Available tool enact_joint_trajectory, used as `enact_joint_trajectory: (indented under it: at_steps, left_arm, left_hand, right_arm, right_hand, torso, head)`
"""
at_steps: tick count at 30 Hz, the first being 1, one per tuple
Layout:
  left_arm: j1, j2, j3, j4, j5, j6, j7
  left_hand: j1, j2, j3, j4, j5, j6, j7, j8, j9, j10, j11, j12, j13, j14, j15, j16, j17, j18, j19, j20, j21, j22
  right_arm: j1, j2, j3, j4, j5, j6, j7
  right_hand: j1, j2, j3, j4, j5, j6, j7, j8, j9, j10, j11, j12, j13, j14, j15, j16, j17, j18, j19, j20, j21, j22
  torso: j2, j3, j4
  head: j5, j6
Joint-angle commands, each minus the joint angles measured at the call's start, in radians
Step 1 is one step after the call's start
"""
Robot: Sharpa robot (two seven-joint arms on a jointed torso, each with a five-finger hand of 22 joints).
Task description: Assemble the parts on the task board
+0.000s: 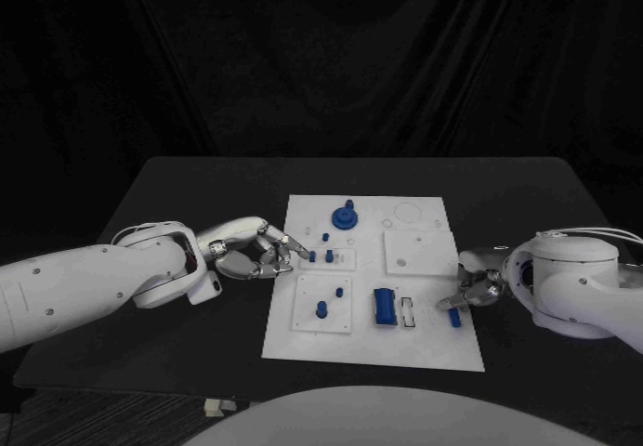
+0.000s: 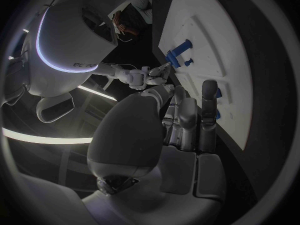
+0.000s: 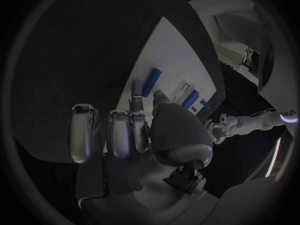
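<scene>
The white task board lies mid-table. On it are a round blue part, small blue pegs, two more pegs, a blue block and a blue stick. My left hand is at the board's left edge. Its fingers reach over the board beside a peg, the thumb apart, nothing held. My right hand hovers at the board's right edge. Its fingertips are close to the blue stick, holding nothing.
The black table extends on all sides of the board, with bare room at the back and at both sides. The blue block lies to the left of the stick. The board carries raised white square plates.
</scene>
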Motion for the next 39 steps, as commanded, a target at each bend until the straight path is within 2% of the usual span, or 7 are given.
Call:
enact_joint_trajectory:
  at_steps: [1, 3, 12, 14, 20, 30, 39]
  left_arm:
    - [-0.001, 0.002, 0.001, 0.002, 0.009, 0.009, 0.012]
    - [-0.001, 0.002, 0.001, 0.002, 0.009, 0.009, 0.011]
    - [-0.001, 0.001, 0.001, 0.003, 0.009, 0.009, 0.011]
    - [-0.001, 0.001, 0.001, 0.003, 0.009, 0.01, 0.011]
    - [-0.001, -0.001, 0.001, 0.003, 0.009, 0.009, 0.011]
    - [-0.001, -0.001, 0.001, 0.004, 0.009, 0.01, 0.009]
    - [-0.001, -0.001, 0.001, 0.004, 0.009, 0.01, 0.009]
  left_hand:
    - [-0.006, 0.0, 0.007, 0.0, 0.006, 0.008, 0.002, 0.005, 0.001, 0.004, -0.003, 0.004, -0.001, -0.006, 0.001, -0.003, -0.001, 0.012, -0.006, 0.003, 0.006, 0.042]
    - [-0.007, -0.001, 0.007, 0.0, 0.006, 0.006, 0.002, 0.004, 0.0, 0.005, -0.003, 0.005, -0.002, -0.006, 0.001, -0.003, -0.001, 0.012, -0.007, 0.003, 0.004, 0.042]
    - [-0.007, -0.001, 0.007, 0.0, 0.006, 0.006, 0.002, 0.004, 0.0, 0.005, -0.003, 0.005, -0.002, -0.006, 0.001, -0.003, -0.001, 0.012, -0.007, 0.003, 0.004, 0.042]
    - [-0.007, -0.001, 0.007, 0.0, 0.006, 0.006, 0.002, 0.004, 0.0, 0.005, -0.003, 0.005, -0.002, -0.006, 0.001, -0.003, -0.001, 0.012, -0.007, 0.003, 0.004, 0.042]
    - [-0.007, -0.001, 0.007, 0.0, 0.006, 0.006, 0.002, 0.004, 0.0, 0.005, -0.003, 0.005, -0.002, -0.006, 0.001, -0.003, -0.001, 0.012, -0.007, 0.003, 0.004, 0.042]
    - [-0.008, -0.001, 0.007, 0.0, 0.007, 0.008, 0.002, 0.003, 0.0, 0.006, -0.003, 0.006, -0.002, -0.006, 0.001, -0.003, -0.001, 0.012, -0.006, 0.003, 0.006, 0.042]
    - [-0.008, -0.001, 0.007, 0.0, 0.007, 0.008, 0.002, 0.003, 0.0, 0.006, -0.003, 0.006, -0.002, -0.006, 0.001, -0.003, -0.001, 0.012, -0.006, 0.003, 0.006, 0.042]
  right_arm:
    - [-0.008, 0.001, 0.0, 0.0, 0.006, -0.041, -0.018]
    - [-0.012, 0.002, 0.0, -0.002, 0.006, -0.047, -0.018]
    - [-0.033, 0.013, 0.0, -0.011, 0.004, -0.066, -0.018]
    - [-0.038, 0.016, 0.0, -0.013, 0.003, -0.069, -0.018]
    - [-0.048, 0.022, 0.0, -0.018, -0.005, -0.084, -0.018]
    - [-0.053, 0.027, 0.0, -0.027, 0.025, -0.114, -0.019]
    - [-0.053, 0.021, 0.0, -0.021, 0.119, -0.148, -0.018]
  right_hand:
    - [0.017, -0.004, 0.006, -0.013, 0.024, -0.001, 0.003, -0.004, -0.002, 0.104, -0.008, 0.004, 0.263, 0.081, 0.0, -0.005, 0.143, 0.01, 0.043, -0.003, -0.009, 0.218]
    - [0.028, -0.009, 0.013, -0.023, 0.06, 0.003, 0.001, -0.003, -0.001, 0.104, -0.01, 0.004, 0.263, 0.08, 0.0, -0.008, 0.138, 0.012, 0.04, -0.002, -0.015, 0.216]
    - [0.082, -0.024, 0.046, -0.069, 0.141, -0.005, 0.0, -0.003, 0.018, 0.104, -0.015, 0.004, 0.263, 0.076, -0.001, -0.019, 0.119, 0.016, 0.034, -0.002, -0.034, 0.211]
    - [0.121, -0.032, 0.068, -0.102, 0.208, -0.02, -0.001, -0.006, 0.028, 0.104, -0.017, 0.004, 0.263, 0.075, -0.003, -0.024, 0.111, 0.018, 0.029, -0.004, -0.045, 0.208]
    - [0.161, -0.051, 0.101, -0.151, 0.265, -0.056, 0.008, -0.017, 0.043, 0.104, -0.009, 0.004, 0.263, 0.071, 0.002, -0.034, 0.094, 0.027, 0.011, -0.001, -0.089, 0.194]
    - [0.182, -0.062, 0.139, -0.201, 0.281, -0.087, 0.021, -0.024, 0.059, 0.104, 0.002, 0.004, 0.263, 0.067, 0.011, -0.048, 0.074, 0.037, -0.007, 0.007, -0.139, 0.179]
    - [0.18, -0.07, 0.192, -0.257, 0.386, -0.08, 0.019, -0.007, 0.079, 0.104, 0.0, 0.004, 0.263, 0.068, 0.01, -0.048, 0.074, 0.037, -0.004, 0.008, -0.146, 0.178]
  torso:
    - [0.0, -0.0001, 0.0]
    - [0.0, 0.0, -0.0001]
    - [0.0, 0.0, -0.0001]
    - [0.0, 0.0, -0.0001]
    - [0.0, 0.0, 0.0]
    - [0.0, 0.0, -0.0001]
    - [0.0, 0.0, 0.0]
  head:
    - [-0.001, 0.0]
    - [0.0, 0.0]
    - [0.003, 0.0]
    - [0.004, 0.0]
    - [0.005, 0.0]
    - [0.005, 0.0]
    - [0.007, 0.0]
